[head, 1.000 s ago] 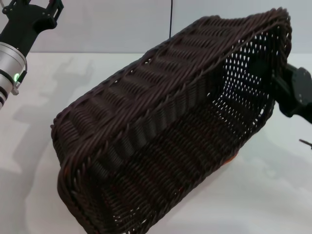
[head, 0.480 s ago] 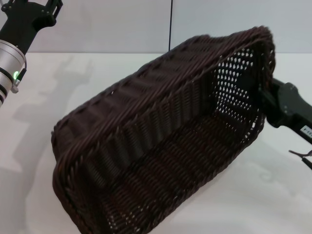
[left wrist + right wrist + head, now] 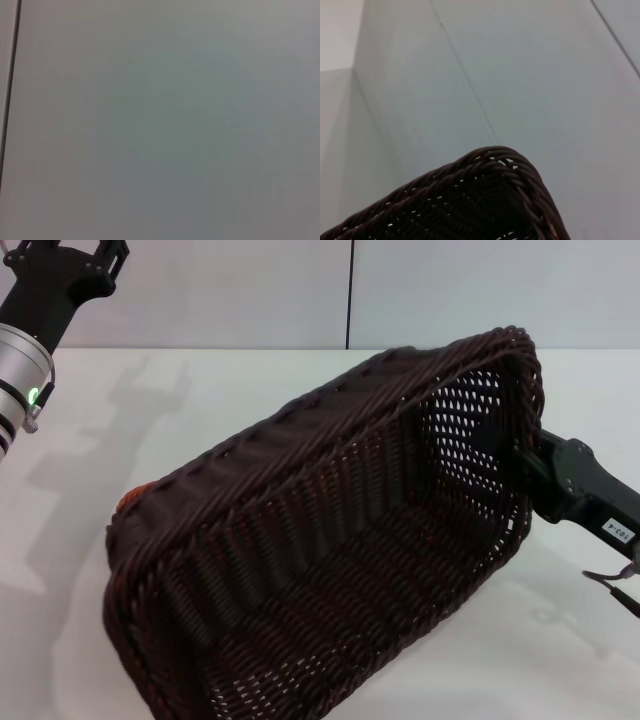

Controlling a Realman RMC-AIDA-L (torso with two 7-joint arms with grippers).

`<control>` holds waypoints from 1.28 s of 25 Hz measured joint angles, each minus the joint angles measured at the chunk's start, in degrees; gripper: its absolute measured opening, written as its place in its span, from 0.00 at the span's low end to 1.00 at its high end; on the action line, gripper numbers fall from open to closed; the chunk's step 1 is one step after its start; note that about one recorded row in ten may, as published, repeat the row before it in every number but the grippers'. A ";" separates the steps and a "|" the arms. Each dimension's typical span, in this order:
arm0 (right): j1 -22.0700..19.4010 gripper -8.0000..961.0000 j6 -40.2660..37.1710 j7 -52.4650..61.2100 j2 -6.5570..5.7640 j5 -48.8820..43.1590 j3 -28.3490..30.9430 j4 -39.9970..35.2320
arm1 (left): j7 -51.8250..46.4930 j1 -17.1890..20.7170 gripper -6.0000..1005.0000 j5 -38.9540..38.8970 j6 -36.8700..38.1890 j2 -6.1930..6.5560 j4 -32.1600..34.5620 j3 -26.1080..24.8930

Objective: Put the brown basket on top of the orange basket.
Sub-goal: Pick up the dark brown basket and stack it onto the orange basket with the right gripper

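The brown basket (image 3: 330, 550) filled the middle of the head view, tilted, its far short end raised and its near end low toward the camera; the open mouth faced up and forward, so the woven floor and inner walls showed plainly. The right claw (image 3: 520, 455) was clamped on that raised short wall at the basket's right end, one dark finger visible through the weave on the inside, the black wrist body outside the rim; the basket hung from this grip. A small sliver of the orange basket (image 3: 133, 498) peeked out at the brown basket's left near corner, underneath it; the rest was hidden. The white table (image 3: 120, 430) lay below both. The left claw (image 3: 62, 262) was parked high at the far left, well apart from the baskets; whether its fingers were spread or closed I could not tell. The right wrist view caught only the braided rim corner of the brown basket (image 3: 485, 200) against a pale wall (image 3: 520, 75).
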 joint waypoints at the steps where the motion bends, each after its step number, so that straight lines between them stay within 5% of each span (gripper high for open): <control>1: 0.00 0.17 0.00 0.00 0.00 0.00 0.00 0.00 | 0.00 0.00 0.60 0.04 -0.09 0.00 0.00 0.06; 27: -0.27 0.16 8.27 2.95 -0.26 -0.53 -0.62 -0.82 | 0.00 0.01 0.60 0.41 -0.45 0.00 -0.03 0.33; 32: -0.05 0.31 9.27 3.43 -0.32 -0.54 -0.63 -1.34 | 0.00 0.01 0.60 0.41 -0.47 0.00 -0.03 0.31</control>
